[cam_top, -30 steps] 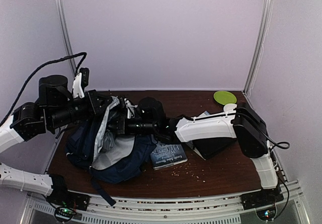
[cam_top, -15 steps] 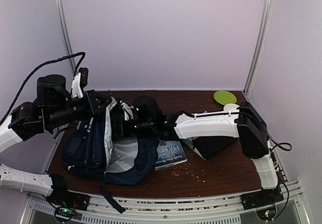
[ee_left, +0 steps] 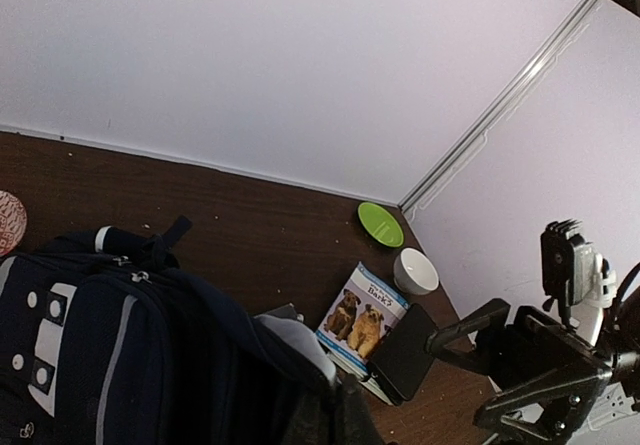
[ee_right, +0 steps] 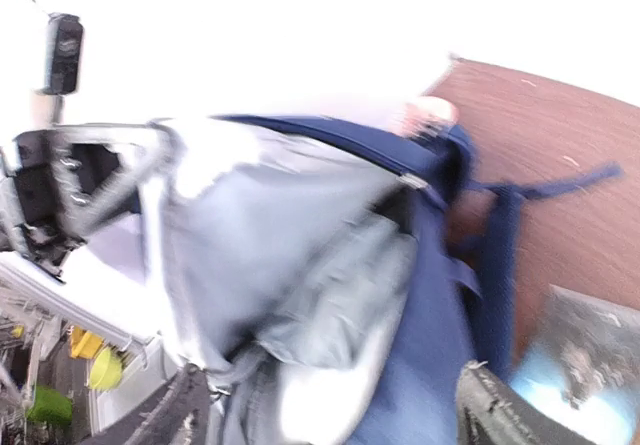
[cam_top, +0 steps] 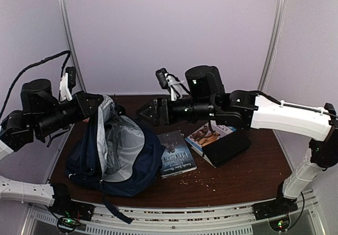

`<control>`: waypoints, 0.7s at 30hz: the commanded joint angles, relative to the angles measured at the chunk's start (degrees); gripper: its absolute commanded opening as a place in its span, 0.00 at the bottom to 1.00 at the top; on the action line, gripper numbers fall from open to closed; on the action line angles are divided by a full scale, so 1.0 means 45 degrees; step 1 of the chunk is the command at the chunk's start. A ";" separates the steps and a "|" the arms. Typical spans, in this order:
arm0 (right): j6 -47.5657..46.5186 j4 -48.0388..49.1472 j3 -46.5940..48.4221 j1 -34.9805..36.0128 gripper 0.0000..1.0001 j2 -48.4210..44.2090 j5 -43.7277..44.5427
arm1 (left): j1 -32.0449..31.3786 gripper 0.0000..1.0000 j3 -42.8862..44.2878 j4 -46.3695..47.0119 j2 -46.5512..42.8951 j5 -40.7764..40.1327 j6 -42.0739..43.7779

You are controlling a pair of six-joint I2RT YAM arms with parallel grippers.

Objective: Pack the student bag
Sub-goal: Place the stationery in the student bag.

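Because the student bag point(cam_top: 119, 158) has to take things in through its top, it lies slumped on the left half of the table point(cam_top: 240, 179) with its navy shell down, a strap trailing toward the near edge and its light grey lining gaping toward the middle. Just right of it a dark paperback point(cam_top: 177, 154) lies flat among scattered crumbs point(cam_top: 203, 181). Beyond that, a black slab-like case point(cam_top: 231, 148) rests on a dog book, probably waiting to go in. Higher up, the left gripper point(cam_top: 98, 107) is pinched tight on the upper rim of the bag, lifting that edge so the mouth stands open rather than collapsing. The fabric hangs down and forward from its fingers. The right gripper point(cam_top: 150, 113) hovers above the table just beside the raised mouth, level with the rim and clear of the cloth. Its fingertips point(ee_right: 183, 411) are spread wide with nothing between them, and the grey lining fills its wrist view, so the opening lies straight ahead of it. Farthest back, a green plate point(ee_left: 381, 224) and a white bowl point(ee_left: 415, 271) sit near the right rear corner, well apart from the bag.
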 commanded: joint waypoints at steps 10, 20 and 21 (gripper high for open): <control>0.3370 0.2039 -0.4763 0.0056 0.98 -0.1159 -0.0933 | -0.0034 0.00 0.0438 0.2554 0.0001 -0.0660 0.0443; 0.4674 0.2658 -0.5429 0.0400 0.83 -0.1302 -0.2785 | -0.0034 0.00 0.0138 0.2255 -0.0385 -0.1043 0.0378; 0.4643 0.2491 -0.5344 0.0457 0.85 -0.1289 -0.2852 | -0.0035 0.00 0.0083 0.2279 -0.0395 -0.1077 0.0362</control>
